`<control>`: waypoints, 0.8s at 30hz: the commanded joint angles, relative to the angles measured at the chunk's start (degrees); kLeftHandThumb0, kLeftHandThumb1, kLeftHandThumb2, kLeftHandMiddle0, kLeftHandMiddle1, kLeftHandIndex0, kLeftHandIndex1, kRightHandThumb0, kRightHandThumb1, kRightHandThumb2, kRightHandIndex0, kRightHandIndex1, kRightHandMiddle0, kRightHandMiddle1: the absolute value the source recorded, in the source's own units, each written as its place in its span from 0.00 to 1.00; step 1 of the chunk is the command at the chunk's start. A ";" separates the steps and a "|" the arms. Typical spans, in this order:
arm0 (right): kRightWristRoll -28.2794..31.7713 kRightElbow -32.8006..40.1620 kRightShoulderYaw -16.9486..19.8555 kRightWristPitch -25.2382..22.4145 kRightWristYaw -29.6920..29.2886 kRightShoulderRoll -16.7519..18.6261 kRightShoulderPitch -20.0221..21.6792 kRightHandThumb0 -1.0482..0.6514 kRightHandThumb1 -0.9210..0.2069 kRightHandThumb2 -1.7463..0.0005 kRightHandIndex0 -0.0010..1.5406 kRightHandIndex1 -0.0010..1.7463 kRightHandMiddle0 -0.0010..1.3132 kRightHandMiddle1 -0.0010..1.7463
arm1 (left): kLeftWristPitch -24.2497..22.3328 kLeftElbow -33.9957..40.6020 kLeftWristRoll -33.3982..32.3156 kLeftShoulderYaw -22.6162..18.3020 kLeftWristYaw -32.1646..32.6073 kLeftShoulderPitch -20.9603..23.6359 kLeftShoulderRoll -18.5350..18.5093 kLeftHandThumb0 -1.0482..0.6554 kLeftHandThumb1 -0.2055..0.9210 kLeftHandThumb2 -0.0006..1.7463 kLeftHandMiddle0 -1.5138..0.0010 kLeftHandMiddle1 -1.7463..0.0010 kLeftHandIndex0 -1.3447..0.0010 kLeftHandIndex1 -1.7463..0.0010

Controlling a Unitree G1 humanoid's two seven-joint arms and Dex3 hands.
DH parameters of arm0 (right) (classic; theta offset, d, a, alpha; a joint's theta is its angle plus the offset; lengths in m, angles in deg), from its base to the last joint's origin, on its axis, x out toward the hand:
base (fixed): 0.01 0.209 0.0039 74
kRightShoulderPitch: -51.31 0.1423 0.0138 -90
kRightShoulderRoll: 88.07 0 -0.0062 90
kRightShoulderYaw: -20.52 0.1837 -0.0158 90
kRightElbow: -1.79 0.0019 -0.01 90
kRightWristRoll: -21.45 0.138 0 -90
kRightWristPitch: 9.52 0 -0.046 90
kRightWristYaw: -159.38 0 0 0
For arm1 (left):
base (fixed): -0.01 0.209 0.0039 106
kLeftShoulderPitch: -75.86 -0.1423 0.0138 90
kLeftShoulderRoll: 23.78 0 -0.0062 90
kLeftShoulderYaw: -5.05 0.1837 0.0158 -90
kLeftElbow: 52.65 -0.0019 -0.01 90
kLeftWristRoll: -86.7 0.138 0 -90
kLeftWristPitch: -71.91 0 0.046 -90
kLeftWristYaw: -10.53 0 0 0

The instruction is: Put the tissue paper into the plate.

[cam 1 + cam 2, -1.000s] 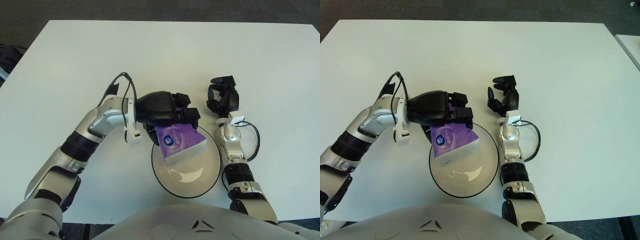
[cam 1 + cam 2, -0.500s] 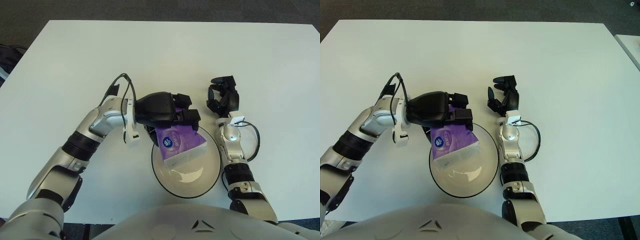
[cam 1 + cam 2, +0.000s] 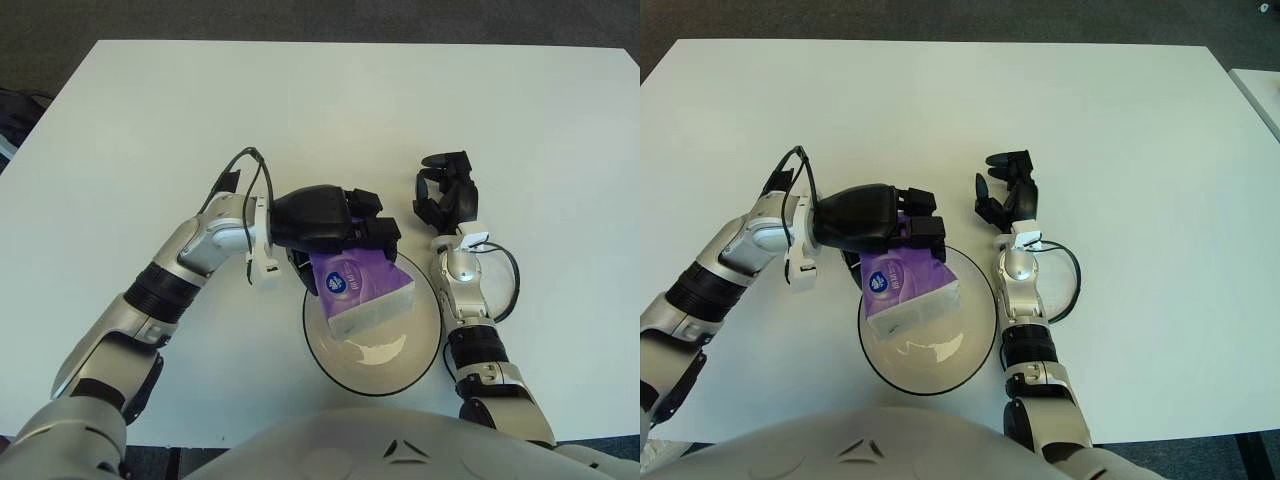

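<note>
A purple tissue pack [image 3: 355,288] with a white end is held tilted over the back rim of a white plate with a dark rim [image 3: 420,350], near the table's front edge. My left hand [image 3: 340,228] is shut on the pack's upper end, just above the plate's far left rim. The pack's lower white end hangs inside the plate; I cannot tell if it touches the plate. My right hand [image 3: 445,200] rests on the table just right of the plate, behind its right rim, fingers curled and empty. The same scene shows in the right eye view, with the pack [image 3: 902,290] over the plate [image 3: 975,345].
The white table [image 3: 330,110] stretches behind and to both sides of the plate. A black cable [image 3: 505,275] loops beside my right wrist. The table's front edge lies close below the plate.
My left hand has held almost still; the pack has tilted slightly and its white end sits a little lower in the plate. My right hand has not moved.
</note>
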 commanded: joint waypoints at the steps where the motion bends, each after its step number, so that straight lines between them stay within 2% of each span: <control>1: 0.33 -5.77 0.34 -4.29 -0.25 0.42 -5.01 0.61 0.15 0.63 0.31 0.87 0.19 0.90 | -0.40 1.61 -0.36 0.52 -0.98 -1.17 -0.56 0.36 0.60 0.64 0.25 0.00 0.63 0.00; 6: 0.23 -6.07 0.48 -4.30 -0.57 0.42 -4.89 0.61 0.15 0.63 0.31 0.87 0.19 0.90 | 0.42 1.32 0.72 0.63 -1.55 -0.24 -0.82 0.36 0.62 0.63 0.26 0.00 0.64 0.00; 10: 0.34 -6.30 0.57 -4.28 -0.56 0.41 -4.90 0.61 0.15 0.63 0.31 0.87 0.19 0.90 | 3.64 -0.52 2.34 -0.25 1.55 -0.62 0.92 0.37 0.64 0.61 0.29 0.00 0.65 0.00; 13: 0.46 -6.26 0.64 -4.68 -0.52 0.44 -4.86 0.61 0.15 0.64 0.31 0.86 0.19 0.91 | 10.29 -2.92 7.37 -2.64 7.64 -1.46 3.42 0.37 0.66 0.60 0.34 0.00 0.67 0.00; 16: 0.27 -6.21 0.65 -4.86 -0.69 0.45 -4.84 0.61 0.14 0.64 0.31 0.86 0.19 0.91 | 15.82 -5.25 10.90 -4.88 12.72 -1.29 5.58 0.38 0.69 0.57 0.44 0.00 0.69 0.00; 21: -0.37 -6.14 0.45 -4.79 -1.17 0.33 -4.79 0.61 0.14 0.64 0.31 0.86 0.18 0.91 | 20.35 -7.64 15.98 -7.27 18.23 -1.42 7.68 0.38 0.74 0.53 0.57 0.00 0.71 0.00; 23: -0.52 -6.15 0.35 -4.79 -1.20 0.25 -4.76 0.61 0.14 0.64 0.31 0.85 0.18 0.91 | 22.05 -8.97 17.33 -7.70 19.91 -1.19 8.22 0.49 0.70 0.56 0.66 0.00 0.73 0.02; 24: -0.55 -6.15 0.32 -4.84 -1.20 0.24 -4.73 0.61 0.14 0.64 0.32 0.85 0.18 0.91 | 22.79 -9.58 17.89 -7.81 20.57 -1.02 8.38 0.52 0.75 0.52 0.71 0.00 0.76 0.01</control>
